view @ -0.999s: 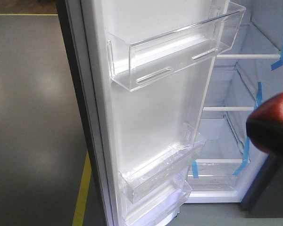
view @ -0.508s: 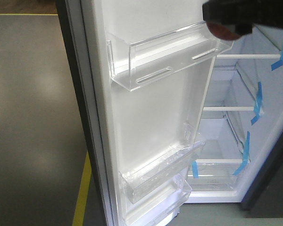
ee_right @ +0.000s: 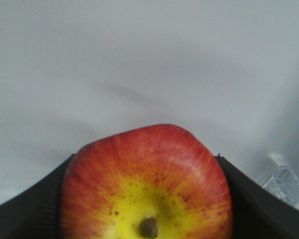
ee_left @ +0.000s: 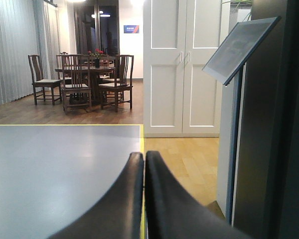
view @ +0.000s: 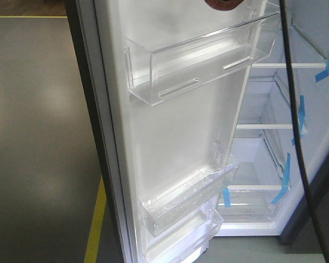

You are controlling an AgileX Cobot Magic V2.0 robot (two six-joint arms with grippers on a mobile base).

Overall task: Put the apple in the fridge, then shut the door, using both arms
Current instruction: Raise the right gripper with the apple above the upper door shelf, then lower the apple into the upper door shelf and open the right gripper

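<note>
The red and yellow apple (ee_right: 147, 189) fills the lower part of the right wrist view, stem dimple toward the camera. My right gripper (ee_right: 145, 158) is shut on it, one black finger on each side, facing a plain white surface. In the front view only a reddish sliver of the apple (view: 223, 3) shows at the top edge, above the upper clear bin (view: 203, 63) of the open door (view: 170, 137). The white inside of the fridge (view: 263, 153) with blue tape strips lies to the right. My left gripper (ee_left: 143, 158) is shut on nothing, low over grey floor.
A black cable (view: 296, 137) hangs across the fridge opening. Two lower clear bins (view: 186, 203) jut from the door. A yellow floor line (view: 96, 224) runs left of the door. The left wrist view has a sign stand (ee_left: 236, 50), white cabinet doors (ee_left: 182, 64) and dining chairs (ee_left: 84, 79).
The right gripper with the apple has risen from the right middle of the front view up and left to the top edge. A black cable now hangs across the fridge opening.
</note>
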